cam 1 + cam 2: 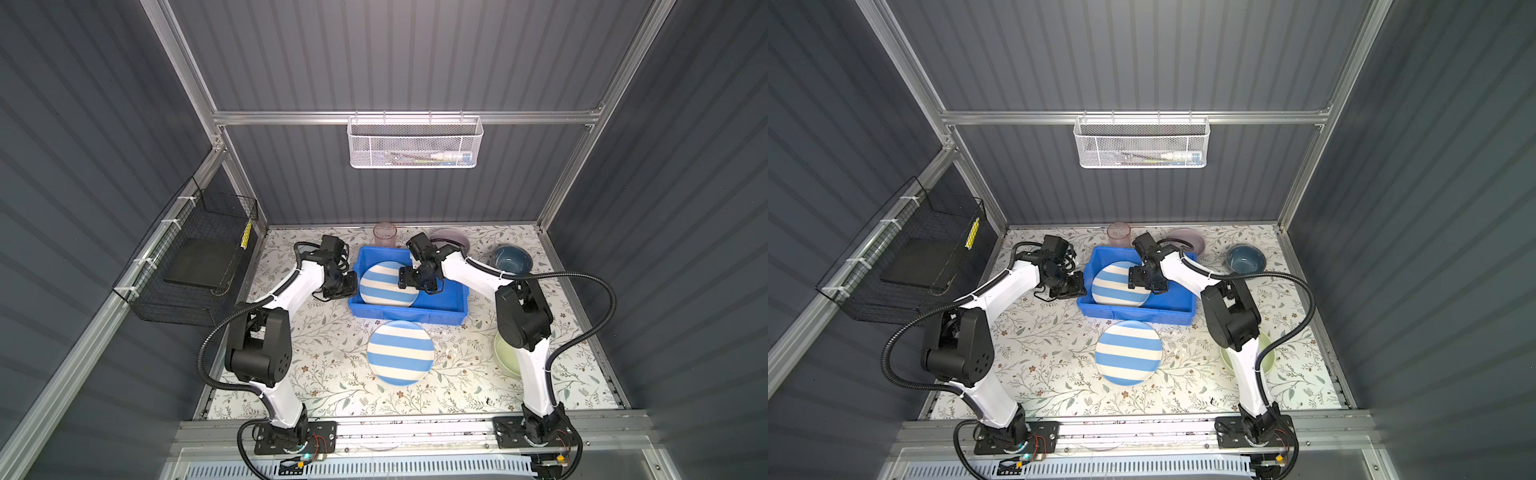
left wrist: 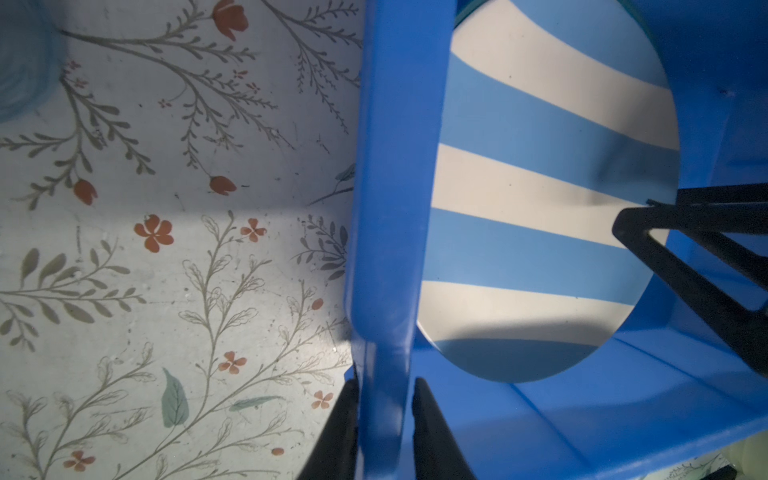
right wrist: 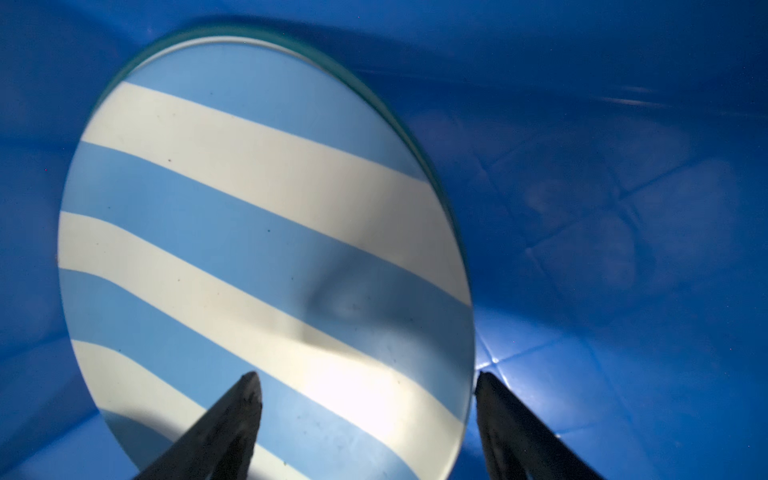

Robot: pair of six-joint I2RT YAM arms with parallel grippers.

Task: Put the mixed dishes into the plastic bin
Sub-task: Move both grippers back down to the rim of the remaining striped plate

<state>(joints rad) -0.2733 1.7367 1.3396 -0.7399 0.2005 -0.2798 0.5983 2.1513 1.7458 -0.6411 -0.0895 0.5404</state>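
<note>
Status: plastic bin (image 1: 409, 313), bright blue, shallow, rectangular w/ a lipped rim, sits mid-table toward the back in both top views. Inside it, in the left half & close to the left wall, lies a striped plate (image 1: 386, 284): round, flat, glossy, w/ pale-blue & cream bands. A thin teal edge runs along one side of that plate in the right wrist view; can't tell what it belongs to.

At the bin's left wall, the left gripper (image 2: 386, 411) has its black tapered fingers astride the plastic, one outside over the cloth, one inside. The gap is narrow, but whether they pinch the wall can't be told.

The right gripper (image 3: 370, 399) hangs inside the bin w/ jaws spread wide. One finger is over the plate's face, the other just past its edge, & it grips nothing.

A second striped plate (image 1: 401, 353) lies flat on the floral table cover (image 1: 324, 374), just in front of the bin.

Also outside the bin:
- pink tumbler (image 1: 385, 235), translucent, upright behind it
- lilac bowl (image 1: 453, 239) at the back, partly hidden by the right arm
- dark blue bowl (image 1: 512, 259) to the right
- pale green bowl (image 1: 505, 359) near right, half behind the arm
</note>
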